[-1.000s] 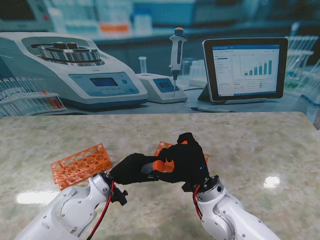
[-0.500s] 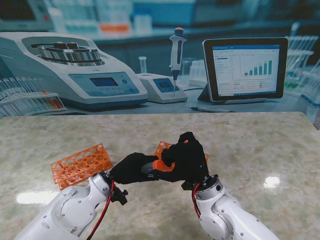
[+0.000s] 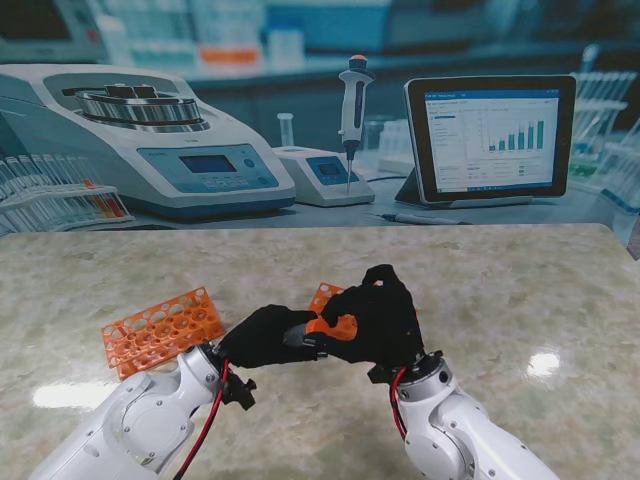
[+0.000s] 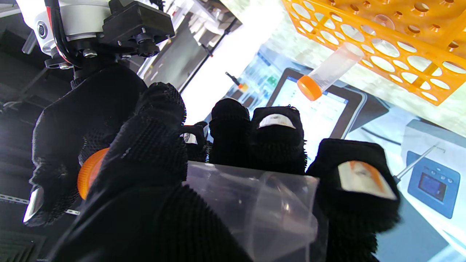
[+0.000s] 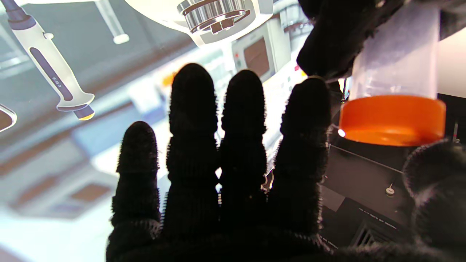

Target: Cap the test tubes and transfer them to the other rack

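Left hand (image 3: pixel 262 337) clamps the tube (image 4: pixel 255 207); right hand (image 3: pixel 377 318) pinches its orange cap (image 3: pixel 333 327). A crooked cap could jam or drop.

From the stand, the right hand (image 3: pixel 375 318) covers most of the far rack (image 3: pixel 326 295); only its corner shows. The left hand (image 3: pixel 262 337) hides nearly all of the tube (image 4: pixel 255 207), and the cap (image 3: pixel 334 327) peeks out between dark fingers (image 3: pixel 345 300). Whether the cap is seated cannot be told.
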